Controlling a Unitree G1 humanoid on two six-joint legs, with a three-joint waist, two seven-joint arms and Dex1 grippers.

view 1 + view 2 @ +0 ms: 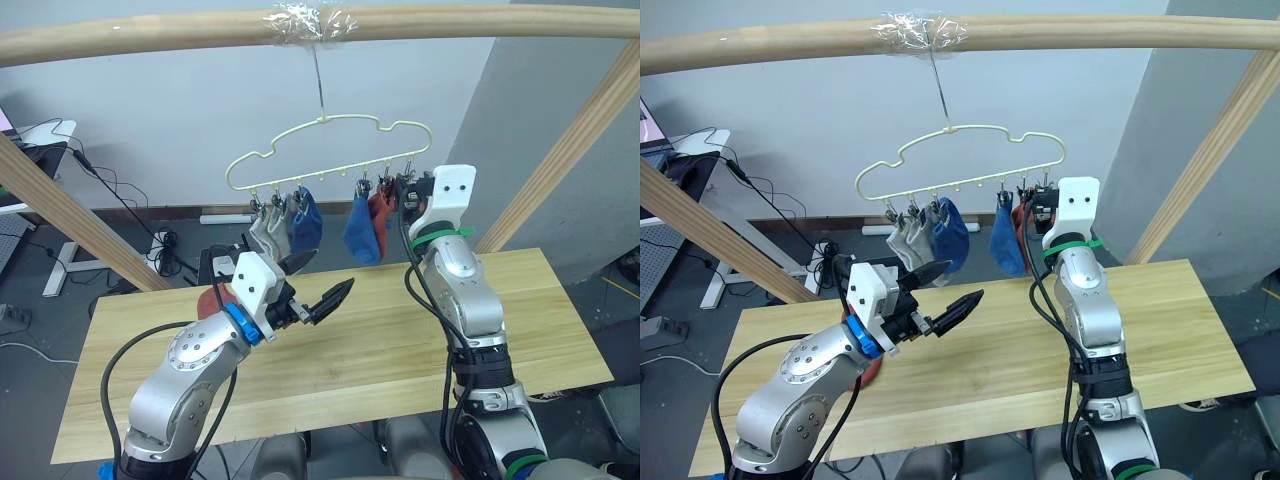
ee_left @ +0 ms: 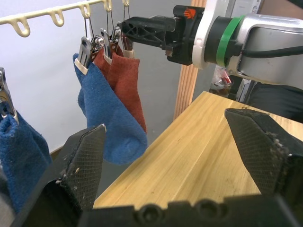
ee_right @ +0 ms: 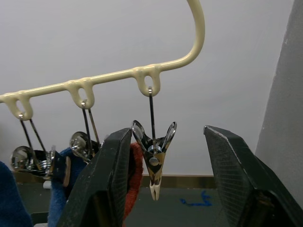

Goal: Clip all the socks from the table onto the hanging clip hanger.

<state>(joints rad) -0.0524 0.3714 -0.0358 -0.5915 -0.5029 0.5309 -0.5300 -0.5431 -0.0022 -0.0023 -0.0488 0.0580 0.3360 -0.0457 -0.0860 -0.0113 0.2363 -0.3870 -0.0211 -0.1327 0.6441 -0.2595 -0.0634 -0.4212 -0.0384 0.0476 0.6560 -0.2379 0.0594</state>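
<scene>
The pale yellow-green clip hanger (image 1: 330, 140) hangs from the top beam. Clipped to it are grey socks (image 1: 266, 232), two blue socks (image 1: 306, 222) (image 1: 360, 232) and a rust-red sock (image 1: 381, 215). Another rust-red sock (image 1: 207, 300) lies on the table (image 1: 400, 340), partly hidden behind my left arm. My left gripper (image 1: 322, 278) is open and empty above the table, below the hung socks. My right gripper (image 3: 163, 161) is raised to the hanger's right end. It is open, its fingers on either side of the last, empty clip (image 3: 154, 163).
A round wooden beam frame (image 1: 150, 35) spans overhead, with slanted posts at the left (image 1: 70, 215) and right (image 1: 570, 150). Cables and a power strip (image 1: 160, 245) lie on the floor behind the table. A desk (image 1: 35, 150) stands far left.
</scene>
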